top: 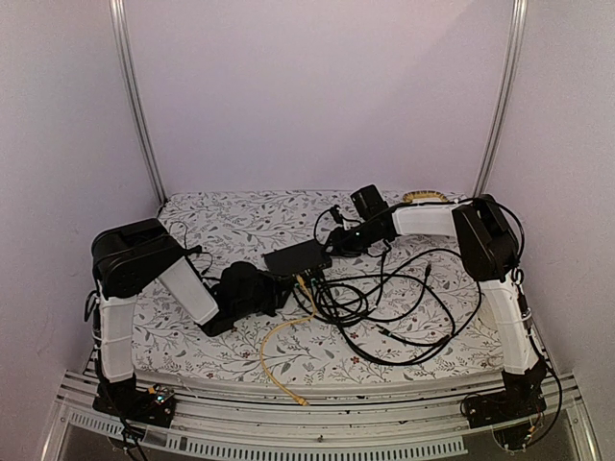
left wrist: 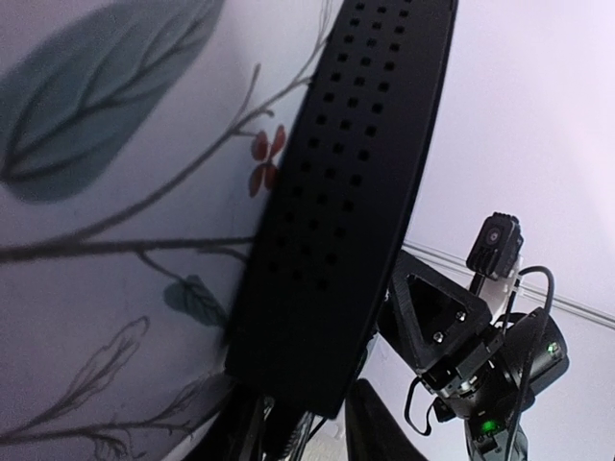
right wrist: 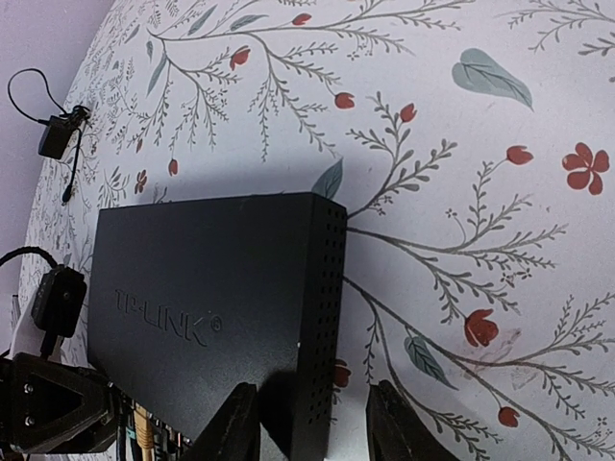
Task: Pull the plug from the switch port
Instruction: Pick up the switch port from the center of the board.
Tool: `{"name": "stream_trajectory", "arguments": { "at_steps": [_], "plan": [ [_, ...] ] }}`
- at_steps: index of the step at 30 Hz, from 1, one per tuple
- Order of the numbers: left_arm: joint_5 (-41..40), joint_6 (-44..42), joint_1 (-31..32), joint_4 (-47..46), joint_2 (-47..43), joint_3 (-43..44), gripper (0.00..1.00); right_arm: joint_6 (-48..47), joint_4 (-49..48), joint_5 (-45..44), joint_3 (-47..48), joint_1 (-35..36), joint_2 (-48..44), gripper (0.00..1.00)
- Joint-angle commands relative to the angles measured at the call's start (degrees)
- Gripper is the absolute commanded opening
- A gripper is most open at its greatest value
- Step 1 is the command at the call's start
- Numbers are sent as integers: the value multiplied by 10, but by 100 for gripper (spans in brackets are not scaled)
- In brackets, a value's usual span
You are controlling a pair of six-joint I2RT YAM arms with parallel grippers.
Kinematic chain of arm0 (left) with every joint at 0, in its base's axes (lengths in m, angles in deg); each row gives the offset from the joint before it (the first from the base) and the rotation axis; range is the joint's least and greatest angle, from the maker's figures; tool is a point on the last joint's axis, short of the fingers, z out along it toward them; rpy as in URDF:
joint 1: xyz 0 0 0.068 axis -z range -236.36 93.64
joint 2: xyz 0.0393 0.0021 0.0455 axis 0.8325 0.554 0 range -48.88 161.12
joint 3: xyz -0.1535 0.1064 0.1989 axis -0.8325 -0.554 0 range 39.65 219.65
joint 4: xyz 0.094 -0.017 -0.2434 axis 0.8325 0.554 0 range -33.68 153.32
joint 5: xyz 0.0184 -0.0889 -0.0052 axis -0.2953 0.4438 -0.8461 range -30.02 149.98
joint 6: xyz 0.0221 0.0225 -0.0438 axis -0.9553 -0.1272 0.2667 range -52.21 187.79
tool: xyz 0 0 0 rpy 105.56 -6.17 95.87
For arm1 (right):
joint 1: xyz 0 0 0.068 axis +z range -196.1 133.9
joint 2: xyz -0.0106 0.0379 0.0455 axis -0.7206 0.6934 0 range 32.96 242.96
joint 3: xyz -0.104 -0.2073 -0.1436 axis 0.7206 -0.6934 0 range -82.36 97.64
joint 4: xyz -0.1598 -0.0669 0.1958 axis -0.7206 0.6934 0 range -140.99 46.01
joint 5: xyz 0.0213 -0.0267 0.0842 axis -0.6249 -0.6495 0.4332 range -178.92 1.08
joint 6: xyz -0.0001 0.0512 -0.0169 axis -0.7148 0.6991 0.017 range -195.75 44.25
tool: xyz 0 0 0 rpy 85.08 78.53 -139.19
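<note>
Basically not done yet: the switch [top: 296, 257] is lying flat mid-worktop [top: 221, 216], and the yellow cable [top: 274, 351] is running from its near, port-side edge toward the front rail. In the right wrist view the yellow plug [right wrist: 142, 434] is looking seated in its port. Only a sliver is showing at the frame edge, but nothing suggests it is backed out.

Right gripper [right wrist: 312, 427] is sitting at the switch's far-right end, jaws partway open and straddling the vented side wall. One finger [right wrist: 240, 423] is over the top face, the other is beside the wall with a strip of worktop showing in the gap, so I'm reading it as bracketing the box, not clamping it.

Left gripper [top: 281, 286] is sitting at the port side, right where the yellow cable is leaving. Its wrist view is partly blocked by the switch's perforated wall, so I can't tell whether its jaws are open or closed on the plug.

Black cables [top: 404, 307] are lying tangled to the right.

Left to do, I'm judging — confirm a pinch on the plug, then pull it straight out while the right side is keeping the box from sliding
</note>
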Motion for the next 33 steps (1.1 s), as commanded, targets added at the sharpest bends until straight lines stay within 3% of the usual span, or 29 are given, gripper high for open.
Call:
{"name": "stream_trajectory", "arguments": {
  "at_steps": [1, 25, 33],
  "plan": [
    [-5, 52, 3, 120, 41, -40, 33, -7, 31, -12, 6, 1, 18, 40],
    [4, 95, 2, 132, 46, -61, 30, -8, 35, -17, 8, 1, 17, 40],
    [24, 82, -5, 191, 43, -38, 32, -11, 41, -21, 9, 1, 14, 40]
  ]
}}
